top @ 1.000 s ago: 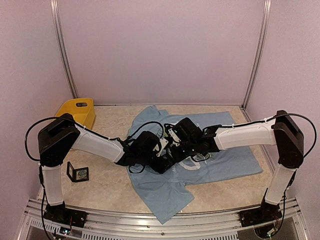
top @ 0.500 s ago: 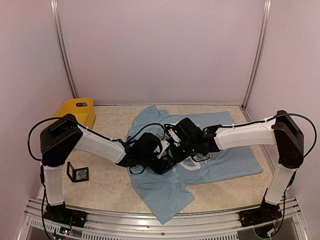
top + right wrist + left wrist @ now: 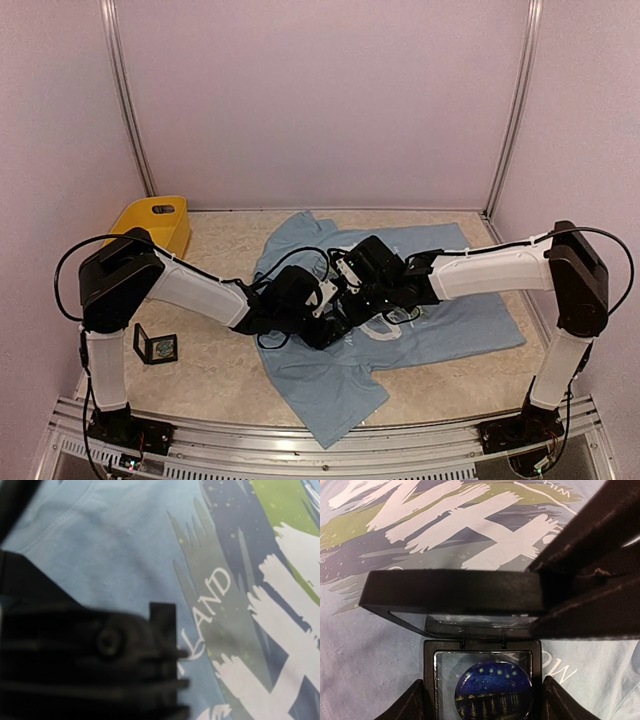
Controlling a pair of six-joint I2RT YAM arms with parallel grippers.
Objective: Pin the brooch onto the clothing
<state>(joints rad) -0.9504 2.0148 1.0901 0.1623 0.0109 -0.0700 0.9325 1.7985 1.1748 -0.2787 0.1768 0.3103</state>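
The brooch (image 3: 492, 692), round with a dark blue starry picture, lies in a small black display box (image 3: 431, 680) on the clothing (image 3: 450, 320), a light blue T-shirt with white lettering (image 3: 435, 520). My left gripper (image 3: 482, 702) is shut on the box's base, one finger against each side. The hinged lid (image 3: 450, 590) stands open. My right gripper (image 3: 345, 300) is shut on the lid's right corner, and its dark fingers (image 3: 590, 580) cover that corner. In the right wrist view the gripper (image 3: 170, 680) is a dark blur with the lid's edge (image 3: 163, 625) sticking up.
A yellow bin (image 3: 155, 225) sits at the back left. A second small black box (image 3: 157, 346) stands open on the table to the left of the shirt. Both arms meet over the shirt's chest. Walls and metal rails close in the table.
My left gripper has shifted a little to the right and its jaws have narrowed onto the box base. The right arm has held still.
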